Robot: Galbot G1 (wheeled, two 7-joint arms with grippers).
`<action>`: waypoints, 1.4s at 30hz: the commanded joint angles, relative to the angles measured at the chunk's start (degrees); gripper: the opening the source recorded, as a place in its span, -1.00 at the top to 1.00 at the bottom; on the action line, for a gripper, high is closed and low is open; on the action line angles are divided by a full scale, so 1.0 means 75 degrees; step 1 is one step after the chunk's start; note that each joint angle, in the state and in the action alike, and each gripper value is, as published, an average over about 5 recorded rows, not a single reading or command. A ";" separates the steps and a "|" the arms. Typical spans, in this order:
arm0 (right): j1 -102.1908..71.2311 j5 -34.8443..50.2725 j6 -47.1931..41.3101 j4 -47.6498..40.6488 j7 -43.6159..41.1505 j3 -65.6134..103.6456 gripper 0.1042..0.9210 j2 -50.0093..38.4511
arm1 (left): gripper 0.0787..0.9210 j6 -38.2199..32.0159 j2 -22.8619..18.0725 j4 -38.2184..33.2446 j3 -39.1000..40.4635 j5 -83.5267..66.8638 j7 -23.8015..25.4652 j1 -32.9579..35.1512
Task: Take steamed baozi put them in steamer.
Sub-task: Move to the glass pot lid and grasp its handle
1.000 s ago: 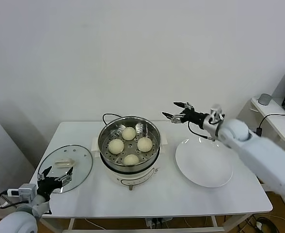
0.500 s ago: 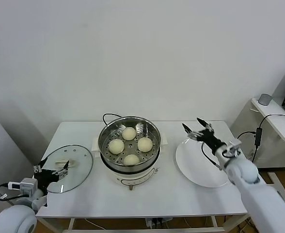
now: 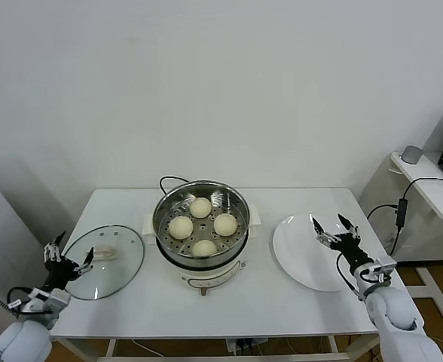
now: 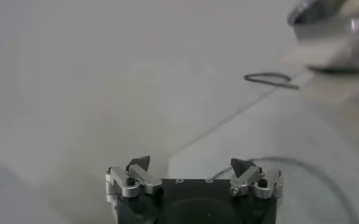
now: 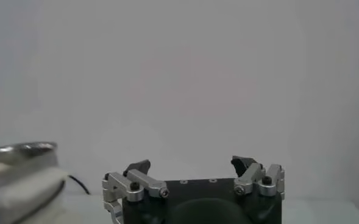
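The steamer (image 3: pixel 200 228) served as the reference point, standing at the centre of the white table (image 3: pixel 229 305). Far to its left, at the table's near left corner, the left gripper (image 3: pixel 68 259) was raised at the outer edge of the glass lid (image 3: pixel 101 262), fingers spread wide and holding nothing. The lid lay flat on the table just left of the steamer, its beige handle (image 3: pixel 105 253) uppermost. Inside the steamer, the four steamed baozi (image 3: pixel 203 225) sat on the perforated tray, arranged in a diamond, apart from one another. A black cord (image 3: pixel 169 181) looped behind the steamer. To the steamer's right lay the white plate (image 3: pixel 313 252), bare. Over the plate's right edge the right gripper (image 3: pixel 337 231) was raised, fingers likewise wide apart and gripping nothing.
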 commanded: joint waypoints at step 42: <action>-0.0468 -0.1214 0.0359 -0.0466 -0.0480 0.0732 -0.76 0.0678 | -0.77 -0.2159 -0.1178 0.3708 0.0405 0.7052 -0.0885 -0.2444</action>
